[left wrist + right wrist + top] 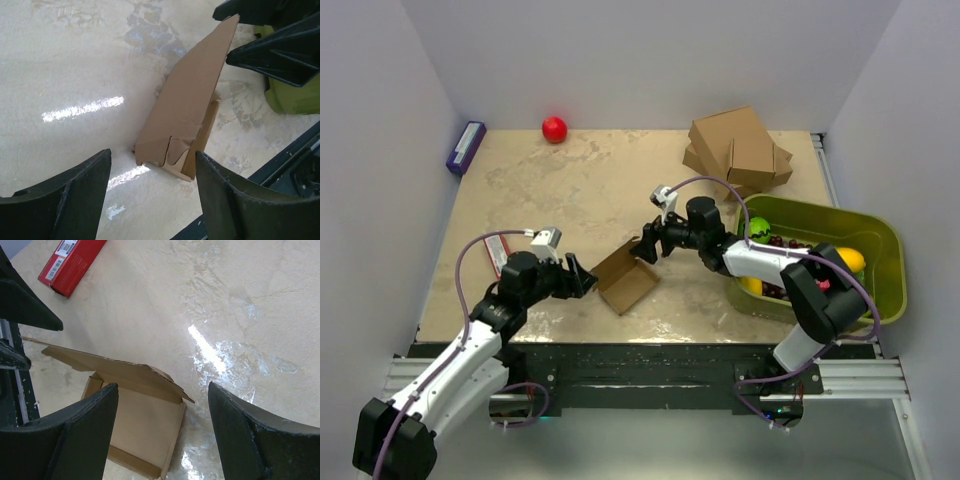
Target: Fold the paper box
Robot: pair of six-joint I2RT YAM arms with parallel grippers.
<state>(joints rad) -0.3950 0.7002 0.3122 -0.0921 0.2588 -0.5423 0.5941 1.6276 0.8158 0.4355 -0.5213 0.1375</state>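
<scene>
From above, the half-folded box (625,278) lies on the table (570,190) between the two arms, one flap raised. The left gripper (588,280) sits just beside its left edge and the right gripper (642,246) at the raised flap, both spread wide. A red ball (554,129) and cartons (740,150) lie at the far side, a green bin (885,280) to the right. The left wrist view shows jaws wide apart and gripping nothing, the box just ahead, its flap tip reaching between the right gripper's fingers (270,57). The right wrist view shows open jaws above the box, a red packet (72,262) beyond.
</scene>
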